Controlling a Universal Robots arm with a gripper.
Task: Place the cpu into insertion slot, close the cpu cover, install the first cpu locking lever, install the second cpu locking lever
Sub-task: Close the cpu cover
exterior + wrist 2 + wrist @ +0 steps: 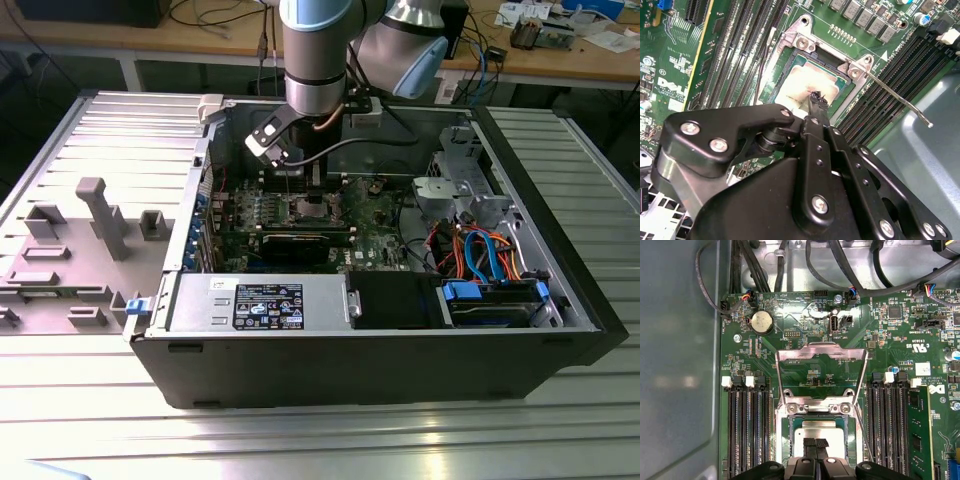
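Indoors, computer case (300, 372) on ribbed metal table (300, 445), bench (592, 64) behind, gripper (816, 442) closed over cpu (833, 432)

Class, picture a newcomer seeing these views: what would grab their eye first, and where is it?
The arm reaching down into the open computer case strikes first. In the first wrist view, the cover stands swung open, and the shut gripper sits over the seated cpu.

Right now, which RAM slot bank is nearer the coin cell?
The bank along the grey case panel; the coin cell lies past its end. The other is across the cpu.
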